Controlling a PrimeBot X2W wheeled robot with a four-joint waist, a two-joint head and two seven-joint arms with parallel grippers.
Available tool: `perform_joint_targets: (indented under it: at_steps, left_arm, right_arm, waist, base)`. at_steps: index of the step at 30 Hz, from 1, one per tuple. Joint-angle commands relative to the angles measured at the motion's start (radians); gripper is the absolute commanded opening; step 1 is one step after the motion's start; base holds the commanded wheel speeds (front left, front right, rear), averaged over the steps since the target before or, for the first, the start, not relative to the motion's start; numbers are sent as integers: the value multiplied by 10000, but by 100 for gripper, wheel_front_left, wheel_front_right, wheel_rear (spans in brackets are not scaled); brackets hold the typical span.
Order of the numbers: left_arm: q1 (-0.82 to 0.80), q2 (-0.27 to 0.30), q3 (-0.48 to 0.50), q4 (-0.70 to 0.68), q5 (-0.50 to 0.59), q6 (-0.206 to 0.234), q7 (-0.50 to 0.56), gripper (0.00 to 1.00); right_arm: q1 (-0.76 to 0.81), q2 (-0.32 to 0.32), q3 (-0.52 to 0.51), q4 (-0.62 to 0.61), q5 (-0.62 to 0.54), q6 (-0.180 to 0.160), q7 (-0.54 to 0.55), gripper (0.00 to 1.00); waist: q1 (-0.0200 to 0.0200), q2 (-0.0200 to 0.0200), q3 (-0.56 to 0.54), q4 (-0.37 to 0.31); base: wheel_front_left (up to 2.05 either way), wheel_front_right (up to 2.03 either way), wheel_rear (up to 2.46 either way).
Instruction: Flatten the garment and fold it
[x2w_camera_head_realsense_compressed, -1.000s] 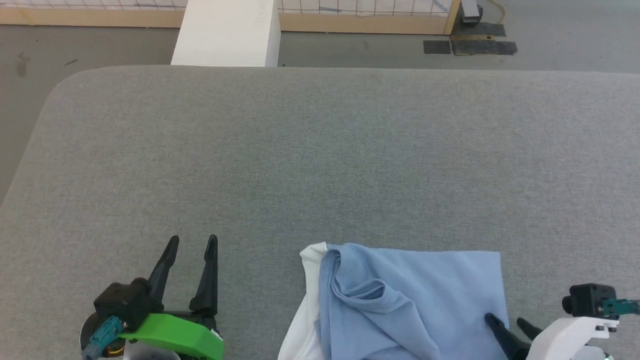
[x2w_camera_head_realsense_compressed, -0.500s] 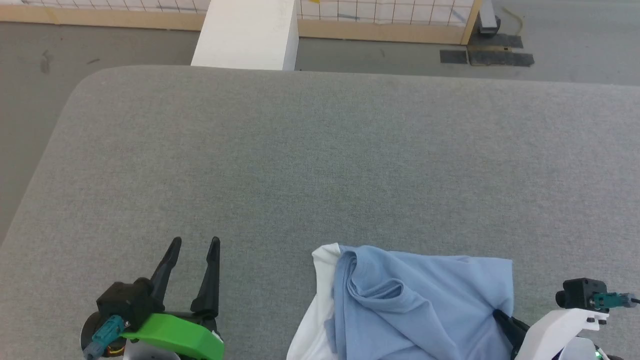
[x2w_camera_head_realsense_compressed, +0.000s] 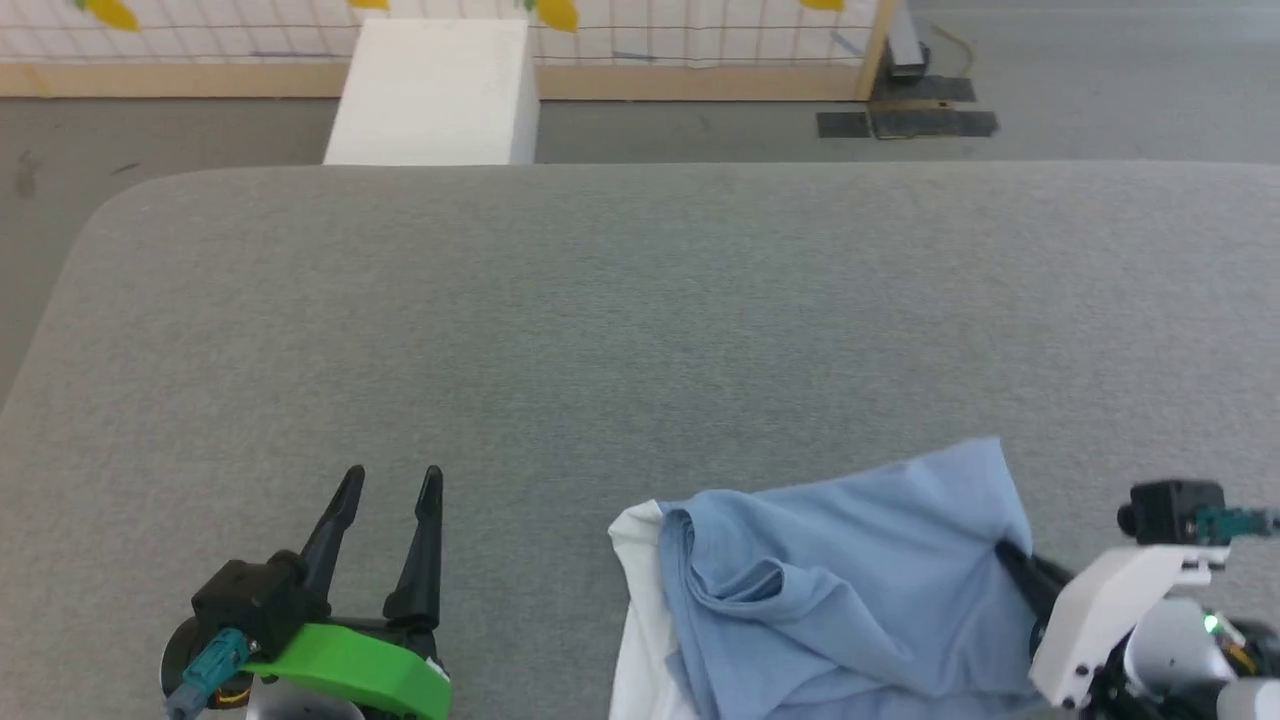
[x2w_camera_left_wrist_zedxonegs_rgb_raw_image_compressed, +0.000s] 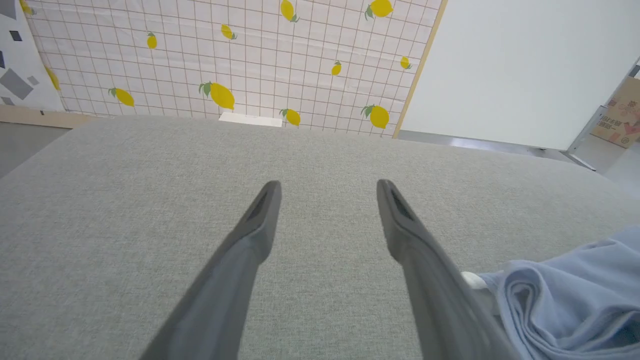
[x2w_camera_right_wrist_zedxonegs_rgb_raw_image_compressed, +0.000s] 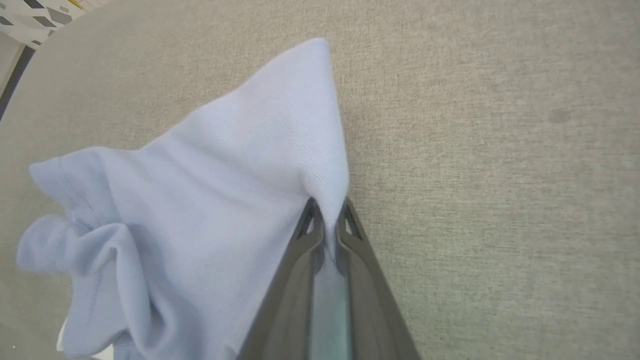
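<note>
Since one second earlier, the right gripper (x2w_camera_head_realsense_compressed: 1008, 556), with two long dark fingers on a white wrist housing, has gone from parted fingers at the cloth's edge to a firm pinch on it. The garment (x2w_camera_head_realsense_compressed: 840, 580), a soft light blue knit cloth with a white inner layer, then lay with a straight, flat far edge. Now its corner at the gripper is drawn up into a peak. The head camera has also shifted a little, so the offset of the background is not motion of the objects.

The garment's long axis runs sideways across the counter (x2w_camera_head_realsense_compressed: 600, 330), a broad grey fabric-covered surface with rounded corners. It extends from the pinched corner at the right gripper toward the left gripper (x2w_camera_head_realsense_compressed: 392, 475). The white layer (x2w_camera_head_realsense_compressed: 640, 600) forms the end nearer the left gripper, with crumpled folds just beside it.

In the right wrist view, the right gripper (x2w_camera_right_wrist_zedxonegs_rgb_raw_image_compressed: 325, 212) is shut on a fold of the garment (x2w_camera_right_wrist_zedxonegs_rgb_raw_image_compressed: 225, 190). The free corner points onward past the fingertips, away from the wrist. The rest spreads to one side of the fingers, bunched at its far end.

The left gripper (x2w_camera_left_wrist_zedxonegs_rgb_raw_image_compressed: 328, 185), dark-fingered on a green mount, stands wide open with only bare counter (x2w_camera_left_wrist_zedxonegs_rgb_raw_image_compressed: 125, 200) between its fingers. It is well apart from the garment (x2w_camera_left_wrist_zedxonegs_rgb_raw_image_compressed: 575, 300), which lies off to its right.
</note>
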Motion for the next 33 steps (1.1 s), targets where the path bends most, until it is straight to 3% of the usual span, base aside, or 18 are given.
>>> perform_joint_targets:
  at_steps: [1, 14, 33]
  left_arm:
    - [-54, 115, -10, -58, 36, 41, 68, 100]
    - [-666, 449, 62, -651, 376, 275, 367, 100]
    - [-1670, 1515, 442, -2015, 1213, 735, 1458, 100]
  right_arm:
    - [-331, -198, 6, -72, -118, -19, 61, 0]
    - [-2598, -2223, 66, 197, -509, -19, 322, 0]
    - [-5601, -4587, 327, 2104, -791, -19, -816, 0]
  waist:
    - [0, -1, 64, -340]
    - [0, -1, 1035, -1779]
    - [0, -1, 3211, -3308]
  base:
    - [0, 0, 0]
    - [0, 0, 0]
    - [0, 0, 0]
